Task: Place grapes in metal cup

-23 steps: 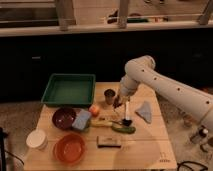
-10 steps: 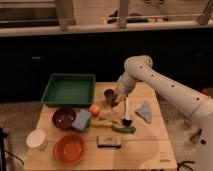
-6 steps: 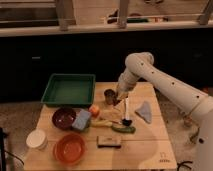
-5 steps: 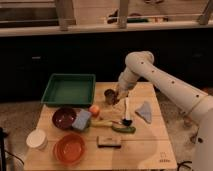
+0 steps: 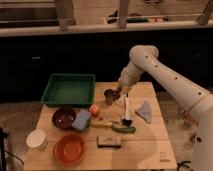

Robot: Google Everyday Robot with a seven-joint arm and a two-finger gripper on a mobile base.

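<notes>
The metal cup (image 5: 109, 96) stands upright near the table's back middle, just right of the green tray. My gripper (image 5: 120, 93) hangs at the end of the white arm, right beside the cup's right rim and a little above it. It is shut on a small dark lump, the grapes (image 5: 119, 94), held at cup-rim height. No other grapes show on the table.
A green tray (image 5: 69, 89) is at the back left. In front are a dark red bowl (image 5: 63, 118), a blue sponge (image 5: 81, 120), an orange-red fruit (image 5: 94, 110), a white utensil (image 5: 126, 107), a green vegetable (image 5: 123, 128), a blue cloth (image 5: 144, 112), an orange bowl (image 5: 69, 148) and a white tub (image 5: 36, 139).
My gripper has moved a little left and up with the dark lump in it, from above the white utensil to the cup's right rim. Nothing on the table has moved.
</notes>
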